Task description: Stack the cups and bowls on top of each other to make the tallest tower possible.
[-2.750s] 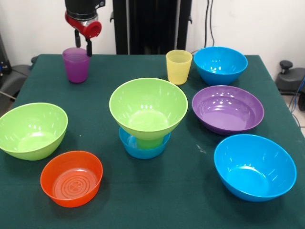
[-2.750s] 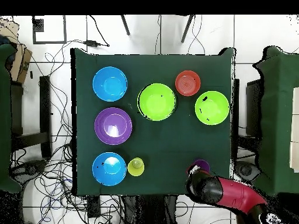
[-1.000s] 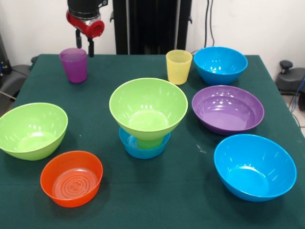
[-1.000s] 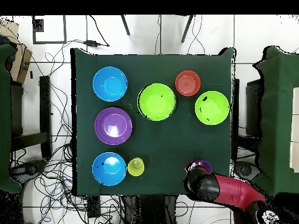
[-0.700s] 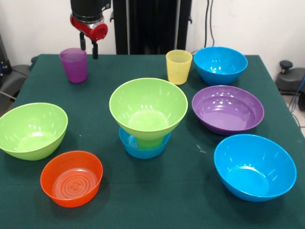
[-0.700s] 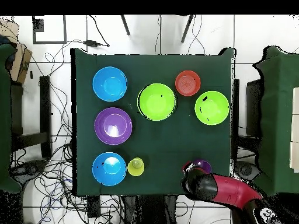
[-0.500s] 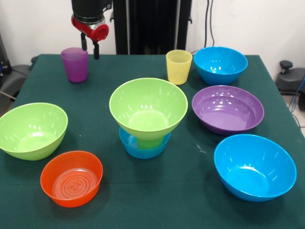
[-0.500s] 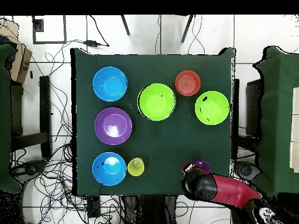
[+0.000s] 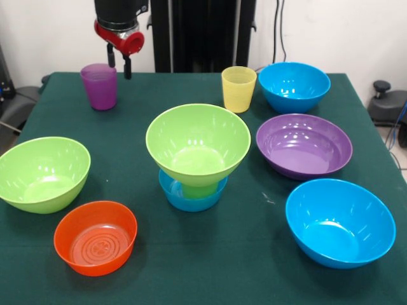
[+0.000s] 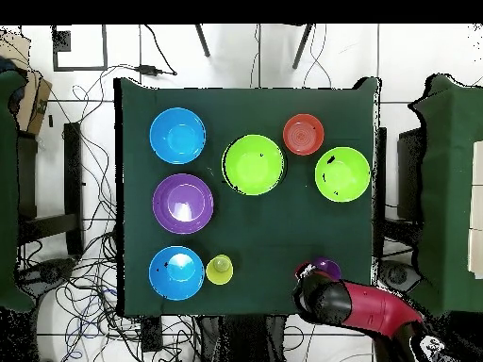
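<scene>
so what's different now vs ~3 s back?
The gripper drifted toward picture right in the front view, off the purple cup, which slid slightly left and stands free. The tower, yellow cup and loose bowls stayed put.

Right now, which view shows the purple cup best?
The front view: the purple cup stands upright and unobstructed, beside the gripper. In the overhead view the arm covers part of it, leaving much of its round top in sight.
</scene>
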